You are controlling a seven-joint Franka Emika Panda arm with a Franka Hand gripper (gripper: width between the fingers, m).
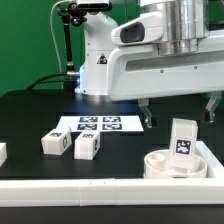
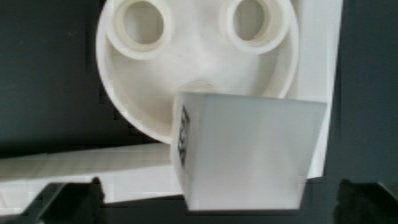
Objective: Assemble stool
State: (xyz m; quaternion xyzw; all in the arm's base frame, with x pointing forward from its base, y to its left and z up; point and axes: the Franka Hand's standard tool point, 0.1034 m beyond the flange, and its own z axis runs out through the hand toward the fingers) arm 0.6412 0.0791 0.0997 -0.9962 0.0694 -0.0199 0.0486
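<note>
The arm [image 1: 150,50] is hanging over the right side of the dark surface [image 1: 30,115]. Its fingers [image 1: 148,118] are standing spread wide and pinching nothing. The seat [image 1: 165,165] is lying flat in the near right corner of the surface, close to the near rail [image 1: 90,190] and the right rail [image 1: 214,150]; whether it is touching them cannot be told. The standing leg [image 1: 183,140] is resting upright on the seat with its tag facing the near side. The fingers are hovering above this leg, one to each side, and are making no contact with it. In the wrist view the seat [image 2: 178,80] is showing two round holes. There the standing leg [image 2: 249,150] is covering part of the disc, and the dark fingers [image 2: 63,200] are flanking it with a gap on both sides. The marker board [image 1: 100,124] is lying flat near the middle of the surface, at the foot of the arm. Just near of it, the left loose leg [image 1: 53,143] and the right loose leg [image 1: 87,147] are sitting side by side, close together but apart, well left of the seat. A further white part [image 1: 2,152] is showing at the left edge; the frame is cutting it off, so its kind cannot be told.
</note>
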